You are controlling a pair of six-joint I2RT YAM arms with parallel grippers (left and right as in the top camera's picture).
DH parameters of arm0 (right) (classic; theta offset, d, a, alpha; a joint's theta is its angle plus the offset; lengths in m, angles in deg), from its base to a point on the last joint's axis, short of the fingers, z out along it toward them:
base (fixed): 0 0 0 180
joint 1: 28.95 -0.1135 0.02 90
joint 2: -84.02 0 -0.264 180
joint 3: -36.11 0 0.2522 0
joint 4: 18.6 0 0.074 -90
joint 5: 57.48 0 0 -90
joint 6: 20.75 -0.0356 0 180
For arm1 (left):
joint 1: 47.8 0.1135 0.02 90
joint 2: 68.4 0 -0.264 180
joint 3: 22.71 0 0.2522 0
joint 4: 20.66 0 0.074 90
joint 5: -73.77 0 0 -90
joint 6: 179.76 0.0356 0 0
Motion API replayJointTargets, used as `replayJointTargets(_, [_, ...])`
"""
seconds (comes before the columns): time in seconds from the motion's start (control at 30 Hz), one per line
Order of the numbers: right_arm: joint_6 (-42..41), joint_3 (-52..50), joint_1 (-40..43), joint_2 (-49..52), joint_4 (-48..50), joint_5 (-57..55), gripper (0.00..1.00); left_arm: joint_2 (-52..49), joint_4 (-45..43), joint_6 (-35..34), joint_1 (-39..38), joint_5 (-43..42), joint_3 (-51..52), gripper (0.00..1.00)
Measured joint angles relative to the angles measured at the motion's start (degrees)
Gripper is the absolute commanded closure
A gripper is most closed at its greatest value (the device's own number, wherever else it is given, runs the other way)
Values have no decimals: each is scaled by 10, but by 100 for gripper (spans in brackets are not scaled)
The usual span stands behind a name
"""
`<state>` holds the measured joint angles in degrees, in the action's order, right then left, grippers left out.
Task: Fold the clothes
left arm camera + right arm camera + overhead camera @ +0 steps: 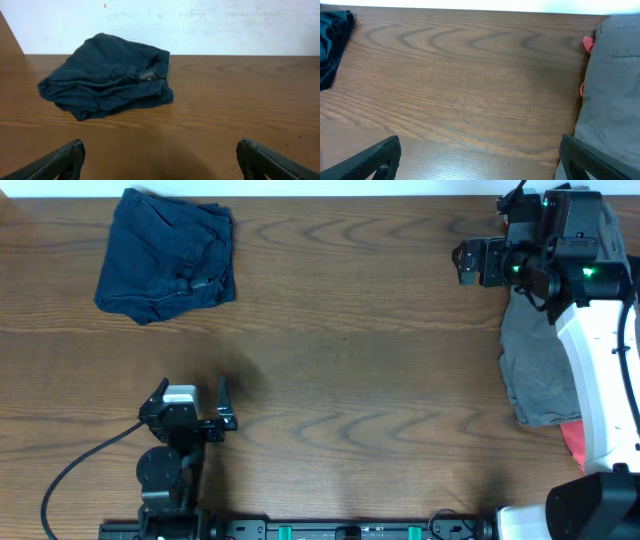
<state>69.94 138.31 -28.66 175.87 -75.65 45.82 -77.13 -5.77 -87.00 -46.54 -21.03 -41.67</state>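
Observation:
The navy-blue shorts [165, 255] lie bunched in a rough fold at the table's far left; they also show in the left wrist view [107, 75] and at the left edge of the right wrist view [332, 45]. My left gripper [190, 393] is open and empty, well in front of the shorts [161, 160]. The grey trousers [540, 370] lie at the right edge, partly under my right arm, and fill the right side of the right wrist view [615, 85]. A coral-pink piece [573, 442] peeks out beside them [588, 44]. My right gripper [470, 262] is open and empty above bare wood [479, 155].
The wooden table [350, 370] stretches between the two piles. The left arm's black cable [75, 465] runs over the near left of the table. The arm bases and a rail [330, 530] line the front edge. A white wall [200, 25] stands behind the table.

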Motion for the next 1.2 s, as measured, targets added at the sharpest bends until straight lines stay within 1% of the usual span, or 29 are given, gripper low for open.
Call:
replayJointTargets(0.57, [0, 0, 0, 0, 0, 0, 1, 80, 4, 0, -2, 0, 40, 2])
replayJointTargets(1.2, [0, 0, 0, 0, 0, 0, 1, 81, 5, 0, -2, 0, 40, 2])
